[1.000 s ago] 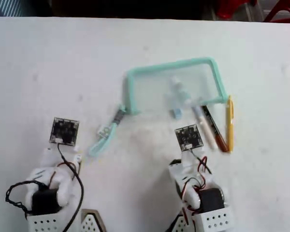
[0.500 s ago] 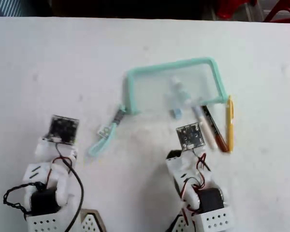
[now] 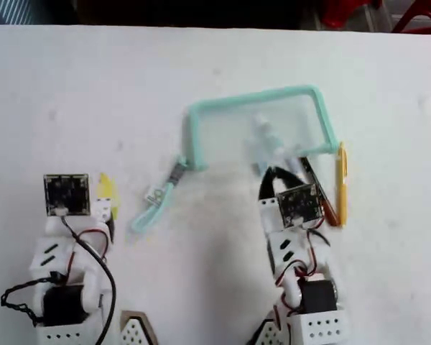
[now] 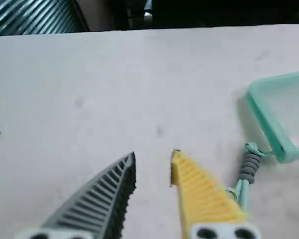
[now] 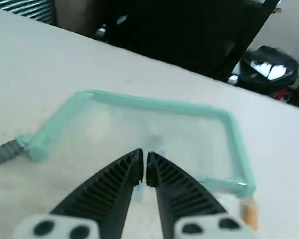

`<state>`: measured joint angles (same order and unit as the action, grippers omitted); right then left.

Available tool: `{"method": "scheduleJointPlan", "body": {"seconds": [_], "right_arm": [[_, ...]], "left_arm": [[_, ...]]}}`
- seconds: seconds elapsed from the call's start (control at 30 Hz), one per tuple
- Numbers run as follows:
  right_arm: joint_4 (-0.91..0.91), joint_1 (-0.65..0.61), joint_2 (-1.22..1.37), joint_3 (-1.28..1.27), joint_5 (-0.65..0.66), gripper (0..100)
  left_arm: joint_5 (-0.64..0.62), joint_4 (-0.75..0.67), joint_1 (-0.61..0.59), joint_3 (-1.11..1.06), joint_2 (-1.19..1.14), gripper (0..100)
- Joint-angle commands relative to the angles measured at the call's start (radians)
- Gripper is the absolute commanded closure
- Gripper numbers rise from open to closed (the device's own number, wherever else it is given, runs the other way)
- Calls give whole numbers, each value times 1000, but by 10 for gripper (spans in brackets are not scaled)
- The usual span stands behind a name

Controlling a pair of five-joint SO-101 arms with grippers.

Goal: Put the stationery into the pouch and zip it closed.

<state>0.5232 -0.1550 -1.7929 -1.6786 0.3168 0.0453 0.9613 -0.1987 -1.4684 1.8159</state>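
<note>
The pouch [image 3: 251,98], clear with a mint-green rim, lies flat on the worktop [image 3: 93,86]. Its strap [image 3: 158,198] trails from one corner toward the left arm. The high view shows a yellow pen [image 3: 340,183] and a darker pen [image 3: 330,213] outside the pouch, just beside the corner nearest the right arm. The darker pen is partly covered by that arm. The left wrist view shows the left tool [image 4: 152,164] low over bare worktop, its grey and yellow fingers apart and gripping nothing, with the strap's grey coil near the yellow finger. The right wrist view shows the right tool [image 5: 144,157] over the pouch's near edge, tips together with only a narrow slit between them. Pale contents inside the pouch are too blurred to identify.
</note>
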Motion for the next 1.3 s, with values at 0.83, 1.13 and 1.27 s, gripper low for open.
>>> {"method": "scheduleJointPlan", "body": {"seconds": [0.83, 1.13, 1.27], "right_arm": [[644, -360, 849, 1049, 196, 900], [498, -576, 1136, 1122, 376, 873], [602, -576, 1391, 1333, 420, 757]], "left_arm": [[-21, -5, -36, -14, 5, 978], [-81, -5, -88, -2, 5, 974], [-84, -6, -139, -6, 5, 976]]}}
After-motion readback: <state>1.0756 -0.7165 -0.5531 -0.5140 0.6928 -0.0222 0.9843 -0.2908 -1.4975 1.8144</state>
